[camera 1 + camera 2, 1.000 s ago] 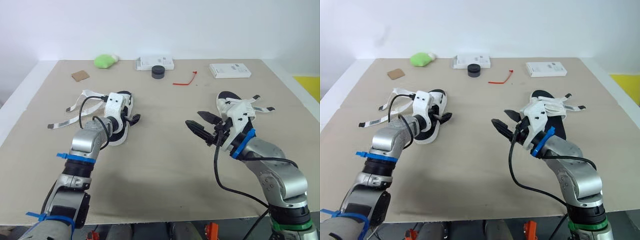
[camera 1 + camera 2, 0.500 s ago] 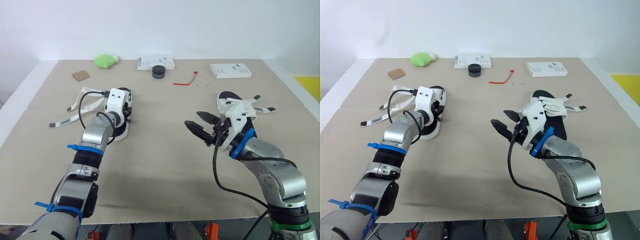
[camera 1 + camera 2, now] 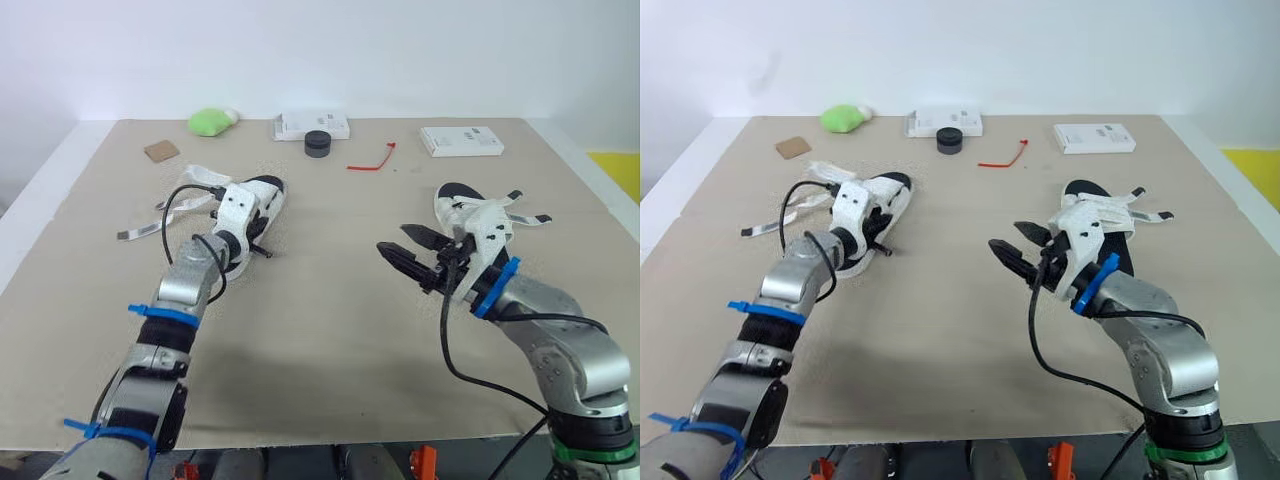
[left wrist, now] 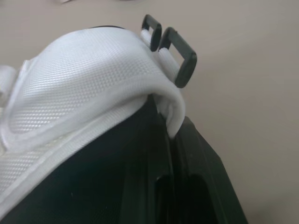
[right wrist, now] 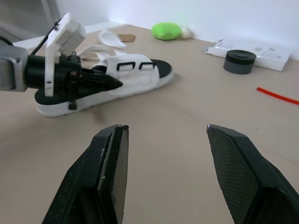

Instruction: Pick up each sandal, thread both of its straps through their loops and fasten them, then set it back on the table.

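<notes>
Sandal point(image 3: 264, 196) is pinched at its white upper by the left tool point(image 3: 259, 248), arm stretched forward; right tool point(image 5: 166, 127) hovers spread above the desk point(image 3: 330, 330). Straps point(image 3: 142, 231) lie loose.

Sandals, white mesh upper on black sole: 2, namely the left-hand sandal point(image 3: 268, 193) and the right-hand sandal point(image 3: 450, 196).
Black plastic strap loops point(image 4: 183, 59) on the left-hand sandal: 2.
Flat white cardboard boxes: 2, first box point(image 3: 311, 126) and second box point(image 3: 460, 141).
Short black cylinder point(image 3: 317, 143): 1.
Thin red strip point(image 3: 372, 160): 1.
Bright green rounded lump point(image 3: 209, 121): 1.
Small brown cardboard square point(image 3: 160, 151): 1.
Beige table point(image 3: 330, 300): 1.
</notes>
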Robot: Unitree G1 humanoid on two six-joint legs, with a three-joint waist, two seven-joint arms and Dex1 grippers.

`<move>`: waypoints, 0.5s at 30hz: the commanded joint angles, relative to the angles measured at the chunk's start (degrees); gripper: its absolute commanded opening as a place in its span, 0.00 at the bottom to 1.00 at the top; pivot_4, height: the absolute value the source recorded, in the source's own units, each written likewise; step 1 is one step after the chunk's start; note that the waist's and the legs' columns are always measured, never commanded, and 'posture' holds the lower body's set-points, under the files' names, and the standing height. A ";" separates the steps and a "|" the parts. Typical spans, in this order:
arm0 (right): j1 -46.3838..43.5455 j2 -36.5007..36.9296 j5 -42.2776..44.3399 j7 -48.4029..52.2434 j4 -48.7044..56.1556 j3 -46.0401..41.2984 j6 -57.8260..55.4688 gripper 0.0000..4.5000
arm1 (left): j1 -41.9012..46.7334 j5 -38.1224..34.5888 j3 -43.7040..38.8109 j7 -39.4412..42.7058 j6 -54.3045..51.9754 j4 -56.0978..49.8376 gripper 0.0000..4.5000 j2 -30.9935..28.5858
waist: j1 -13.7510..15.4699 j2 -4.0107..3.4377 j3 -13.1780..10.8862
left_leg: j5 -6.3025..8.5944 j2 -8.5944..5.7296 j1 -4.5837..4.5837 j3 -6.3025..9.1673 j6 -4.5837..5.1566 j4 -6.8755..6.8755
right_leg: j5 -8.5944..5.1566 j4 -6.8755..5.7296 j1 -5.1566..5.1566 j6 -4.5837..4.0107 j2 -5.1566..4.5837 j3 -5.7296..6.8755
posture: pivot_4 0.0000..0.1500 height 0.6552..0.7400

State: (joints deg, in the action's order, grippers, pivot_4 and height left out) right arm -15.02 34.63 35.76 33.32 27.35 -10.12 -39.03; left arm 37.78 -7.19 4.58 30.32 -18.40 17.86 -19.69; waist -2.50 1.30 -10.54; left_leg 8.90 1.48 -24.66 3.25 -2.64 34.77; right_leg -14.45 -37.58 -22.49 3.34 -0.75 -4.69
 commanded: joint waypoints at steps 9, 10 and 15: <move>1.00 11.13 8.86 13.66 -3.35 -6.62 -3.50 0.66 | -13.38 -9.79 1.28 40.36 28.16 -9.00 0.01 -15.34 | -0.06 -0.01 0.00 | 0.00 0.09 0.07 -0.11 0.01 -0.05 | -0.13 0.00 -0.04 -0.24 0.00 0.00 | 1.00 1.00; 1.21 11.80 9.62 14.51 -3.25 -6.63 -4.09 0.66 | -14.04 -10.47 1.30 42.67 29.28 -9.22 0.01 -15.95 | -0.06 -0.01 0.00 | 0.00 0.10 0.07 -0.11 0.01 -0.05 | -0.14 0.00 -0.04 -0.23 0.00 0.00 | 1.00 1.00; 2.82 14.88 11.50 18.66 -0.87 -3.67 -6.10 0.66 | -16.70 -13.56 2.18 52.37 32.05 -10.33 0.01 -17.98 | -0.05 -0.02 0.01 | 0.01 0.11 0.06 -0.11 0.04 -0.06 | -0.15 0.00 -0.03 -0.16 -0.01 0.01 | 1.00 1.00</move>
State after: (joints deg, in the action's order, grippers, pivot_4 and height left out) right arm -12.01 48.50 46.01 50.56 23.63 -13.85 -45.03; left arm 20.73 -18.16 6.92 80.66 12.12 9.67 -37.66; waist -2.56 1.28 -10.54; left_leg 8.91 1.60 -24.60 3.16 -2.60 34.71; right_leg -14.62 -37.59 -22.52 3.21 -0.76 -4.66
